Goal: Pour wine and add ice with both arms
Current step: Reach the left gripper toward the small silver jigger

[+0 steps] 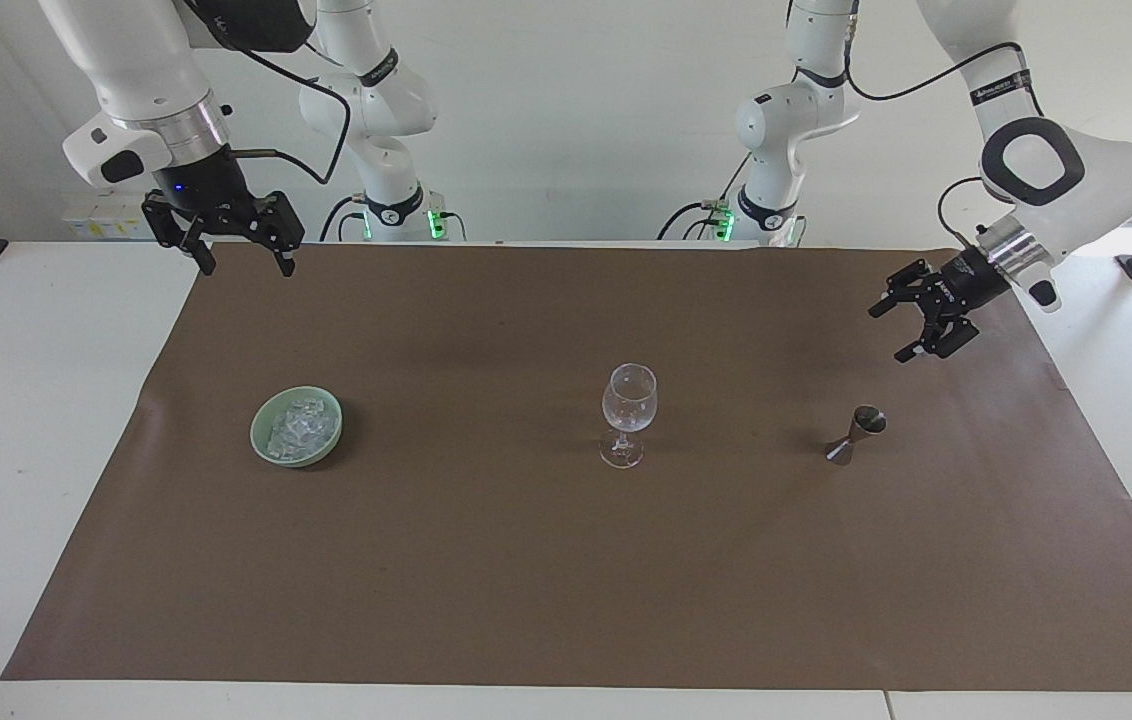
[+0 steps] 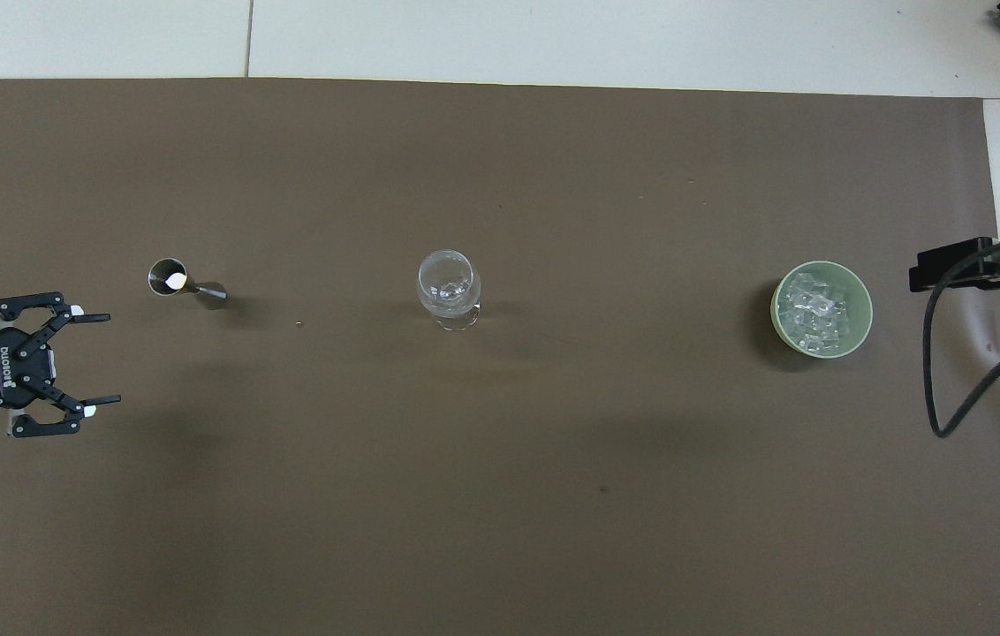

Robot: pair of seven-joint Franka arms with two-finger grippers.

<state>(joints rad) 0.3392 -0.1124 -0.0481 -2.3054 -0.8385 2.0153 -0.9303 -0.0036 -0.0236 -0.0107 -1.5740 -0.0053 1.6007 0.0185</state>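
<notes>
1. At the right arm's end of the table, the right gripper (image 1: 237,261) hangs up high over the edge of the brown mat (image 1: 486,580). Its two fingers are wide apart and hold nothing. This arm waits.
2. Down on the mat sits a green bowl (image 1: 259,441) with the ice (image 1: 303,427) heaped inside it. The ice is in small, clear lumps. They are probably hard, wet and slippery, so one lump could pop out of a pinch. I would squeeze one lump on its two flattest sides.
3. Near the middle of the mat stands the wine glass (image 1: 629,398), upright and apart from everything else. It looks thin and easy to break or knock over, so I would leave it standing and not bump it.
4. Toward the left arm's end stands a little metal measuring cup (image 1: 857,434). It is light, stiff and smooth. The thin waist is the best place to grab.
5. Above the mat near that cup, the left gripper (image 1: 911,328) has its fingers wide apart and empty.
</notes>
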